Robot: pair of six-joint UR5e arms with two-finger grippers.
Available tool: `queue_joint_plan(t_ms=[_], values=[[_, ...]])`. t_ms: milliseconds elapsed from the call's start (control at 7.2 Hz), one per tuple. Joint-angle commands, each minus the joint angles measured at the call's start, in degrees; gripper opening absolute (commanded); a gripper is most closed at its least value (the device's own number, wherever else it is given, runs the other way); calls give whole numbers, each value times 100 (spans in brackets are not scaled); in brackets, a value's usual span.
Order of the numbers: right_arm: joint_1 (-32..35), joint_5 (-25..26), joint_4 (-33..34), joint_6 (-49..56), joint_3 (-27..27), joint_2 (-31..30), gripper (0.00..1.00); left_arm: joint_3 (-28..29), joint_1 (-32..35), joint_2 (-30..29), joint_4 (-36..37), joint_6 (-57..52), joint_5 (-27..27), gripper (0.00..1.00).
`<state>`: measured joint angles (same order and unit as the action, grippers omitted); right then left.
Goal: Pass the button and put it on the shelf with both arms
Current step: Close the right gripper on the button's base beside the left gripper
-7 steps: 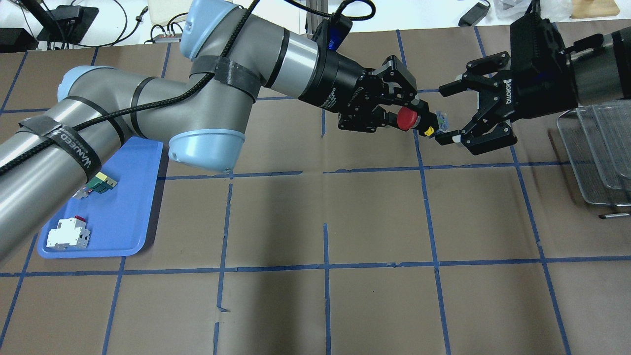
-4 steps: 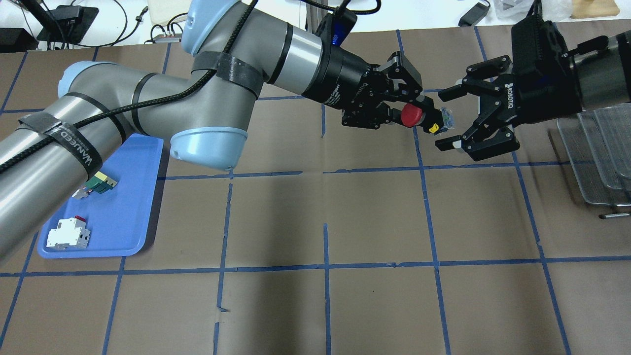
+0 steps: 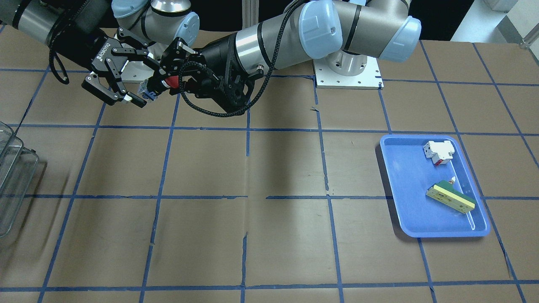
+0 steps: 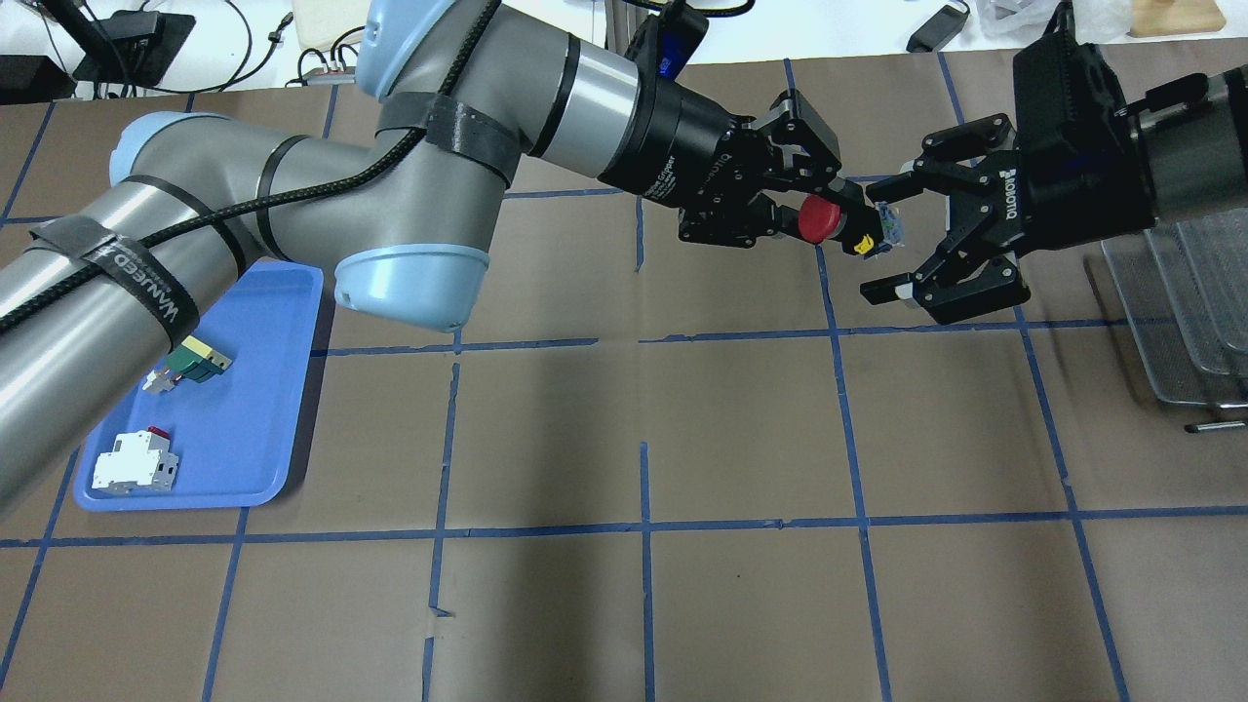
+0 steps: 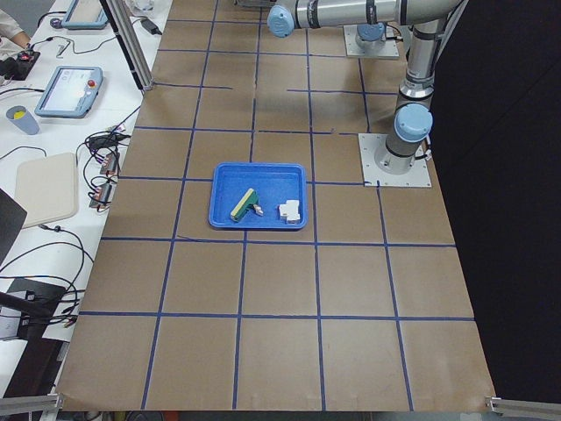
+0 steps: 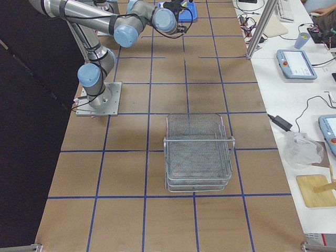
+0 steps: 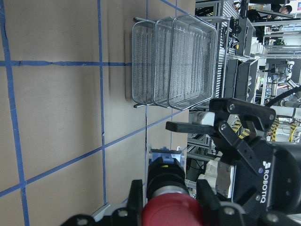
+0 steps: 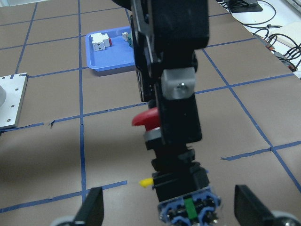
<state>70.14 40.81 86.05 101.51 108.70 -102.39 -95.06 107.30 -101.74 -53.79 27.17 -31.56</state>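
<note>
The button (image 4: pixel 817 218), with red cap, black body and bluish base, is held sideways above the table by my left gripper (image 4: pixel 831 209), which is shut on it just behind the cap. Its base points at my right gripper (image 4: pixel 885 239), which is open with the base between its spread fingers, not touching. The right wrist view shows the base (image 8: pixel 190 209) close up between my open fingertips (image 8: pixel 91 207). The front view shows the same meeting (image 3: pixel 149 93). The wire shelf (image 4: pixel 1180 312) stands at the right edge, behind the right gripper.
A blue tray (image 4: pixel 263 390) at the left holds a white-and-red breaker block (image 4: pixel 135 463) and a green-and-cream block (image 4: pixel 198 361). The shelf also shows in the left wrist view (image 7: pixel 174 61) and the exterior right view (image 6: pixel 198 152). Brown paper with blue tape lines covers the table.
My left gripper has carried the button slightly right and farther back. The right gripper has stayed open and shifted only a little.
</note>
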Motion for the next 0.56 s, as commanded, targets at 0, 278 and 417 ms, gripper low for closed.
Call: queue_joint_plan(t_ms=[0,278,417], values=[[0,-3,-10,0,-7,0,46,5,10,5,0,69,18,0],[0,59,-10,0,-15,0,0,5,10,14,0,218,18,0],[0,67,-27,-8,-16,0,0,5,10,14,0,227,18,0]])
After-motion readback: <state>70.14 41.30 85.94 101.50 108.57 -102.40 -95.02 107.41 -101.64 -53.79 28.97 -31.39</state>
